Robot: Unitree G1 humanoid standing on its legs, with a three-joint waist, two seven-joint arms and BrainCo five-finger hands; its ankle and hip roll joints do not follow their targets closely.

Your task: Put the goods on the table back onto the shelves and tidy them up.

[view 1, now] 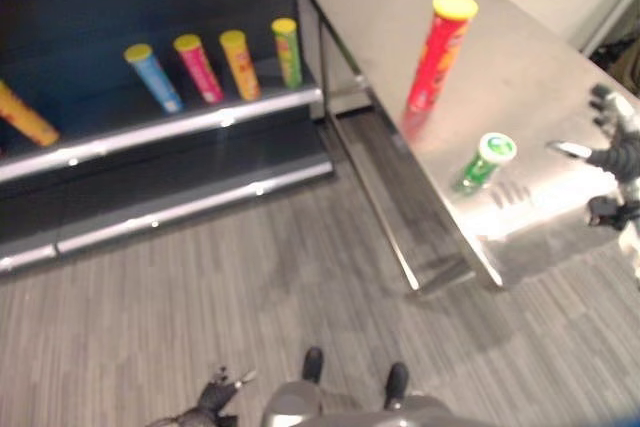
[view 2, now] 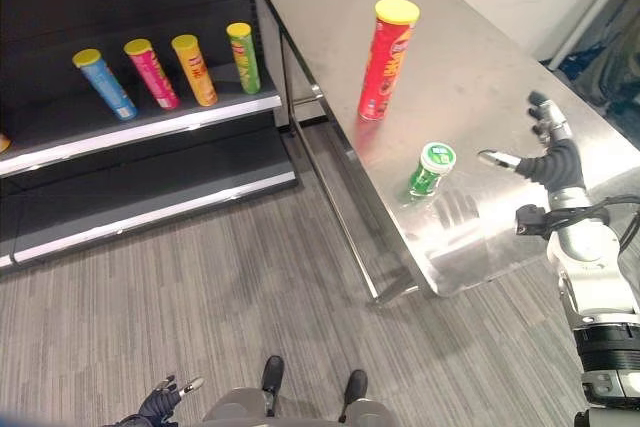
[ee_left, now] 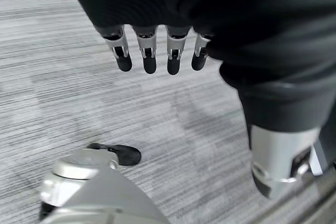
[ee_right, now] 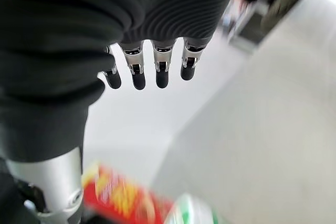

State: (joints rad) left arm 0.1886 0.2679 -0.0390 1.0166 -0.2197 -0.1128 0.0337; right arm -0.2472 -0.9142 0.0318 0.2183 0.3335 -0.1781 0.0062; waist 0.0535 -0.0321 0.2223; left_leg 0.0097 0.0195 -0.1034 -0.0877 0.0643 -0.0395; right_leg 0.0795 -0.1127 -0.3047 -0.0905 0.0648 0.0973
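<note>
On the steel table [view 2: 480, 57] at the right of the scene stand two goods: a tall red can [view 2: 387, 59] with a yellow lid, upright near the left edge of the top, and a short green can [view 2: 431, 169] with a white lid, nearer the robot and close to the table's left edge. The two are apart, with bare metal between them. To the left, across a strip of grey carpet [view 2: 230, 287], a dark shelf unit [view 2: 130, 7] carries a row of tall cans on its upper ledge: a blue can [view 2: 105, 84], a pink can [view 2: 152, 73], an orange can [view 2: 194, 69] and a green-and-red can [view 2: 242, 57], all yellow-lidded and standing side by side. The left eye view also shows one more orange can [view 1: 26, 115] at the far left of that ledge, upright.

The right hand [view 2: 550, 157] hovers over the near part of the table, to the right of the short green can and clear of it; its fingers are spread and nearly straight, with nothing in its grasp. Its own wrist view shows the fingers [ee_right: 137, 80] hanging straight in a row, with the red can and the green can blurred below them.

The left hand [view 2: 158, 405] hangs low over the carpet at the near left, fingers loose and empty; in its wrist view the fingertips [ee_left: 149, 64] point down at the floor.
</note>
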